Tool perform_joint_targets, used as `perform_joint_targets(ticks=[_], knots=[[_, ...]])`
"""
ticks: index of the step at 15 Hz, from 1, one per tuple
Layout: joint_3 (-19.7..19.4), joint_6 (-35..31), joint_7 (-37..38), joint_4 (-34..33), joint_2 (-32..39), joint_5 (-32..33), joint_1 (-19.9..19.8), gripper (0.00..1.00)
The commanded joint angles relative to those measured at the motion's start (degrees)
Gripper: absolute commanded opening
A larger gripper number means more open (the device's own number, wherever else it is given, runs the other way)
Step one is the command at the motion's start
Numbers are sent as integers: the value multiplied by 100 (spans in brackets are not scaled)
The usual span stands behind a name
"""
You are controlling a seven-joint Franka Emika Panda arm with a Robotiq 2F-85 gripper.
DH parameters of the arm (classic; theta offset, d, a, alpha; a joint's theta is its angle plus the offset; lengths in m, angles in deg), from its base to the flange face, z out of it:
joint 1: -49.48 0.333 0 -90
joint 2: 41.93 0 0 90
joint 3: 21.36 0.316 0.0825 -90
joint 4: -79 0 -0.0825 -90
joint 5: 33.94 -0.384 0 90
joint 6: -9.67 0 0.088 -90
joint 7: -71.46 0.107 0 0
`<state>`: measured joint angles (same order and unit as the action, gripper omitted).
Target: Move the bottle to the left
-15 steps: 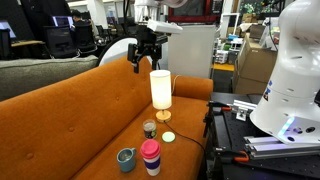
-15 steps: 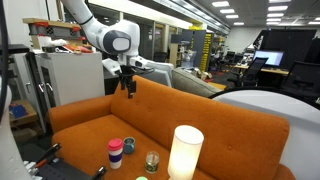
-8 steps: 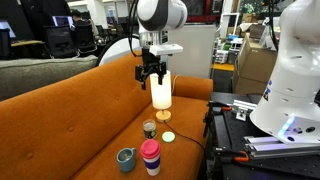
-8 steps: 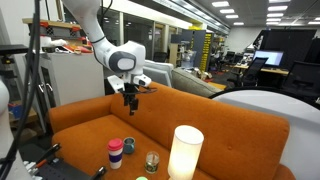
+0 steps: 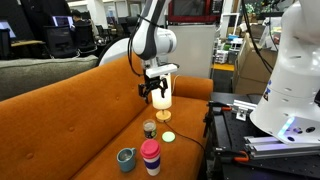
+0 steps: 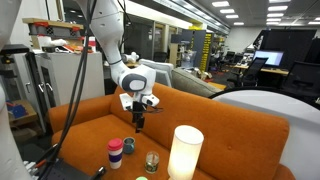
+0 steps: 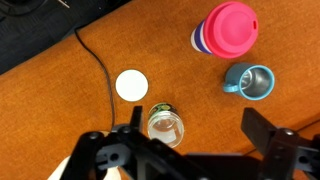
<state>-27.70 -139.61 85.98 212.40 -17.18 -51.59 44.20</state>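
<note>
the gripper (image 5: 155, 96) hangs above the bottle (image 7: 165, 124), its jaws wide apart and empty. this looks like the approach step; next it should lower around the bottle.

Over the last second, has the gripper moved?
Yes. The gripper dropped from above the lamp top to level with its shade, nearer the bottle.

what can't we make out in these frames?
- Small olive-brown bottle: surface detail too small in both exterior views.
- Teal-grey mug: handle not discernible, too small beside the pink tumbler in an exterior view.
- White cylindrical lamp: base cut off by the bottom edge in an exterior view.
</note>
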Motion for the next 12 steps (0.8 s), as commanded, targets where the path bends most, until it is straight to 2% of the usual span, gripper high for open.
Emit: perform_joint_targets(ticks=[1, 6, 12], knots=[[29, 11, 42, -13, -17, 33, -28, 100], [16, 80, 81, -58, 9, 59, -18, 100], [250, 142, 373, -927, 1020, -687, -270, 100]])
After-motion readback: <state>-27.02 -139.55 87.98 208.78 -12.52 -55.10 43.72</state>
